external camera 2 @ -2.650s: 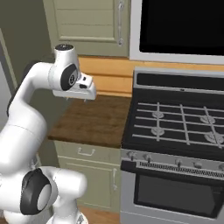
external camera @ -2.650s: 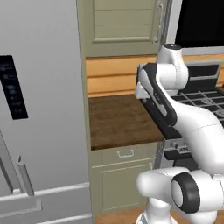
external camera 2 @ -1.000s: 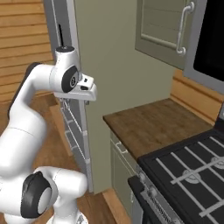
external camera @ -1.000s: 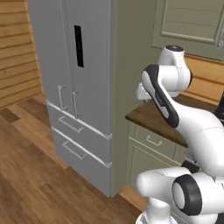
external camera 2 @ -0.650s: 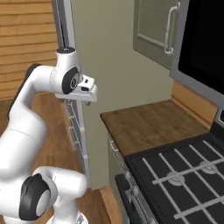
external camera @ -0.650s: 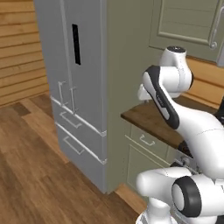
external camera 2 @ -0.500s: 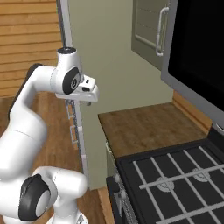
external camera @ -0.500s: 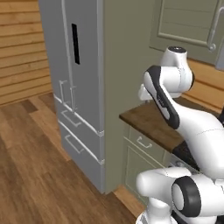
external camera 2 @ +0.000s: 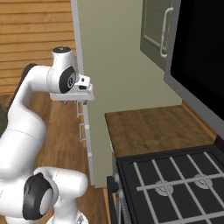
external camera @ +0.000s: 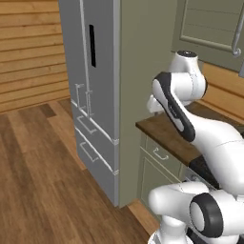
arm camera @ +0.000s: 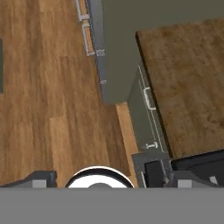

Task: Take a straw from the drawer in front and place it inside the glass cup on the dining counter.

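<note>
Base turned left, refrigerator [external camera: 93, 90] swung toward centre view, stove [external camera 2: 175, 183] shifted right, wood floor [external camera: 43, 176] revealed

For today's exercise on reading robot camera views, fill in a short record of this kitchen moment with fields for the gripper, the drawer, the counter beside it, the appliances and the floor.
gripper: gripper open, held high above the floor, holding nothing
drawer: sage-green drawer under the counter, shut, small silver bar handle on its front
counter: wall-side counter with a brown wood top, between fridge side and stove
refrigerator: grey refrigerator, doors and lower drawers shut
stove: black gas stove with grates, right of the counter
floor: wood plank floor
</note>
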Controlling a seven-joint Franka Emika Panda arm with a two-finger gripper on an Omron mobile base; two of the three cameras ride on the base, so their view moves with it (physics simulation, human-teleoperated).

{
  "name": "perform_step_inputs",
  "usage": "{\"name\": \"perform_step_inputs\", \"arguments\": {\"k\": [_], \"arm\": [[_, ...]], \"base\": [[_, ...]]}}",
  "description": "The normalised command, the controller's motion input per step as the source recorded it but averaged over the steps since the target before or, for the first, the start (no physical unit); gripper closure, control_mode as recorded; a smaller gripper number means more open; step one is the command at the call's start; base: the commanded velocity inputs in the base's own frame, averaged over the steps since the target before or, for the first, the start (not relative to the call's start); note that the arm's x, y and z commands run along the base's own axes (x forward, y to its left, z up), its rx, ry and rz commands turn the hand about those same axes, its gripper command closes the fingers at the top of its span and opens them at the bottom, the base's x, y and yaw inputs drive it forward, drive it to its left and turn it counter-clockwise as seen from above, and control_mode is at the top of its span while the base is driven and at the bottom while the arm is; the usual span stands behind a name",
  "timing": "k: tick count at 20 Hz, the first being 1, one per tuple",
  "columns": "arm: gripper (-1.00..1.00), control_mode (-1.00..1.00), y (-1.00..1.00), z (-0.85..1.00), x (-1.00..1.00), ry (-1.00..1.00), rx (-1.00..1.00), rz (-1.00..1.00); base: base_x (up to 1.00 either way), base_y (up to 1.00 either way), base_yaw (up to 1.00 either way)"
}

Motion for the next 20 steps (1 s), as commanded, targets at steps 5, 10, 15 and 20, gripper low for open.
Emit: {"name": "perform_step_inputs", "arguments": {"k": [5,10,15,20], "arm": [[-1.00,-1.00,1.00,-0.55,-0.01,0.00,-0.43,-0.03],[-1.00,-1.00,0.66,-0.92,0.11,0.05,-0.48,-0.12],[-1.00,-1.00,0.09,-1.00,0.32,0.04,-0.52,-0.18],[-1.00,-1.00,-0.04,-0.88,0.24,0.00,-0.47,-0.12]], "base": [[0.00,0.00,0.00],[0.00,0.00,0.00],[0.00,0.00,0.00],[0.00,0.00,0.00]]}}
